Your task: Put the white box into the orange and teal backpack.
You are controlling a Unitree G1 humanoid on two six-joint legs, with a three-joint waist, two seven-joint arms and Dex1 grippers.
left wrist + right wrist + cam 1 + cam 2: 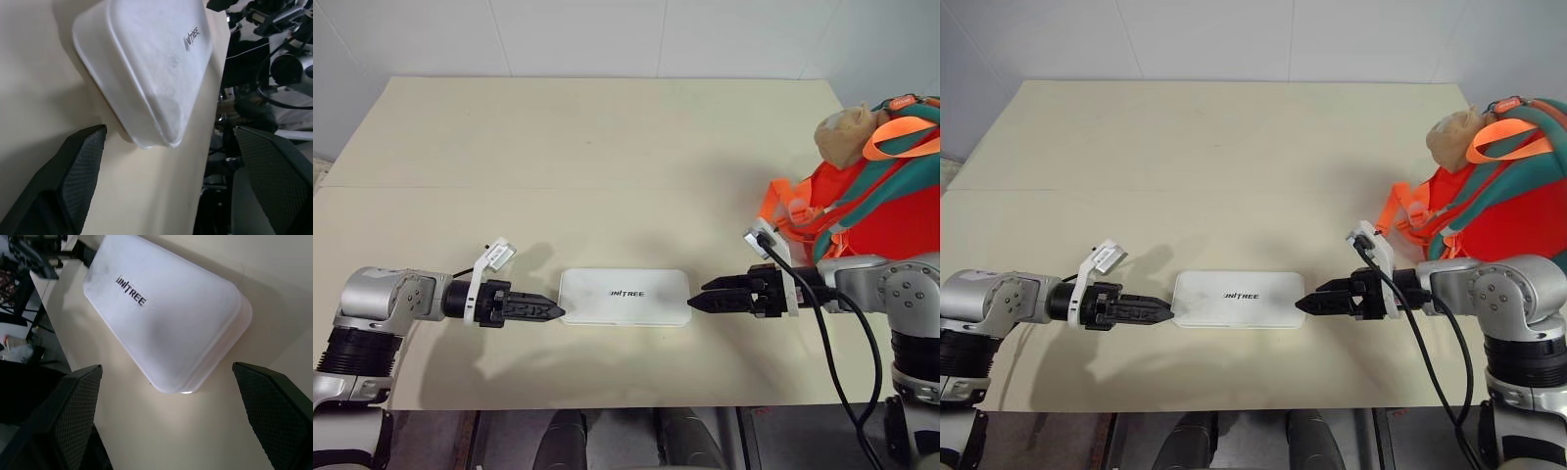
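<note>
Where the pale cream worktop [607, 147] ran back to a white wall, there lay one white box [625, 297] and one orange and teal backpack [886, 201], and two arms reached in with one tool each. The box lay flat near the front edge of the worktop, its long side running left to right, dark "UNITREE" lettering facing up. The backpack sat at the far right edge of the worktop, well apart from the box, with a tan plush charm [845, 134] at its top and orange straps spilling towards the middle. A faint seam crossed the worktop from left to right behind the box, and dark floor showed beyond the front edge.

The left arm came in low from the left, its forearm roughly level, and the left tool [546, 312] pointed right at the left short end of the box, its tips just beside that end. The right arm came in from the right in front of the backpack, a black cable looping off its wrist, and the right tool [705, 298] pointed left at the right short end of the box, its tips just beside it. Both tools were released: in each wrist view the two black fingers [73, 416] stood wide apart with the end of the box between them, gripping nothing
</note>
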